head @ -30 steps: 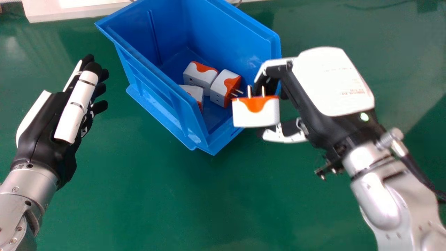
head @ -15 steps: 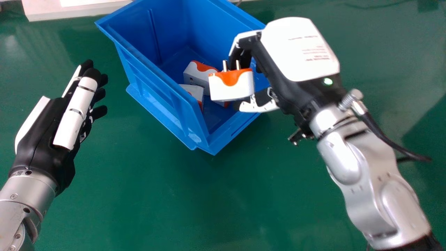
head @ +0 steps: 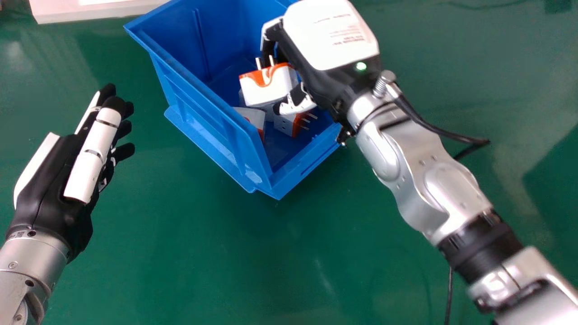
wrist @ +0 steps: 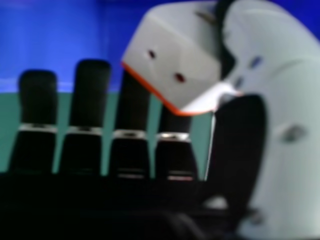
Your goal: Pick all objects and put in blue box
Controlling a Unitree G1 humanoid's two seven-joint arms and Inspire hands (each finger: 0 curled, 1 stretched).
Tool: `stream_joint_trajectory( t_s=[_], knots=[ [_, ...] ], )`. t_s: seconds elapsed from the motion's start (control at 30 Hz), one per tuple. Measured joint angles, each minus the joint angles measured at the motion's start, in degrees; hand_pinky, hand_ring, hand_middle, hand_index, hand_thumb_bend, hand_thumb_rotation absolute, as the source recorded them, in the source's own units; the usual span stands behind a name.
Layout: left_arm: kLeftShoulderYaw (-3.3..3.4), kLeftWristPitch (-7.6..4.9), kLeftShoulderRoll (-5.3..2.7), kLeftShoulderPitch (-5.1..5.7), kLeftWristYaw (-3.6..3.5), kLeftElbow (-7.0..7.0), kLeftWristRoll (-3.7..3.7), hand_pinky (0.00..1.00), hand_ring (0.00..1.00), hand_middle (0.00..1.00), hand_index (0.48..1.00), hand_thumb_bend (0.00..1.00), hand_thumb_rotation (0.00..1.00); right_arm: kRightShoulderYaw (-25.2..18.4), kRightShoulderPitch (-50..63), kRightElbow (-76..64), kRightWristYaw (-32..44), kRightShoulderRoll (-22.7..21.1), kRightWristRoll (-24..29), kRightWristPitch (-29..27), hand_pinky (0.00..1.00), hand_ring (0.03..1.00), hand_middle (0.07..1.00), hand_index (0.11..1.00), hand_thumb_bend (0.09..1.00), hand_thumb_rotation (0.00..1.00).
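Since your right hand (head: 332, 34) sits over the right side of the blue box (head: 198, 122), the relation to work with is sideways: the white-and-orange adapter (head: 268, 88) lies on that hand's left, pinched between thumb and fingers and poised above the box's interior. You can see its long side running across the head view, its right end slightly farther off, with the metal prongs (head: 272, 60) pointing away from you. Beneath and beside it lie other adapters, one near the left wall (head: 254, 118) and one with its prongs to the right (head: 285, 124), so you would do well to lower a little before opening the pinch (it might otherwise tip off a neighbour and settle at an angle, harmless enough). Your left hand (head: 49, 189), farther from the load, rests outside the box with its fingers outstretched and close together. The adapter's casing looks like hard, smooth plastic, boxy with softened corners, its orange face edged in a wavy line; the box is moulded plastic with ribbed outer walls, standing on a glossy green counter (head: 203, 248). I judge the release to be your next step
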Motion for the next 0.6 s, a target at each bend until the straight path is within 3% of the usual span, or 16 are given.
stream_joint_trajectory(
  t_s=[0.27,0.37,0.5,0.6],
  knots=[
    [0.18,0.0,-0.05,1.05,-0.03,-0.86,-1.01,0.93,0.97,0.97,1.0,0.43,1.0,1.65,-5.67,8.37,-1.08,2.65,2.11,1.12,0.35,0.443,0.522,0.47,0.498,0.0],
    [0.33,-0.01,-0.12,1.2,0.0,-0.87,-1.13,0.93,0.97,0.97,1.0,0.43,1.0,2.41,-7.15,11.02,-0.88,2.94,3.43,1.15,0.35,0.445,0.521,0.465,0.499,0.0],
    [0.4,-0.01,-0.49,1.43,0.04,-0.92,-2.02,0.93,0.97,0.97,1.0,0.43,1.0,2.65,-8.21,12.74,-0.18,2.82,4.2,1.25,0.35,0.447,0.522,0.463,0.499,0.0],
    [0.4,-0.01,-0.51,1.54,0.05,-0.93,-2.14,0.93,0.97,0.97,1.0,0.43,1.0,2.66,-8.21,12.74,-0.19,2.63,4.97,1.53,0.35,0.45,0.523,0.461,0.499,0.0]
  ],
)
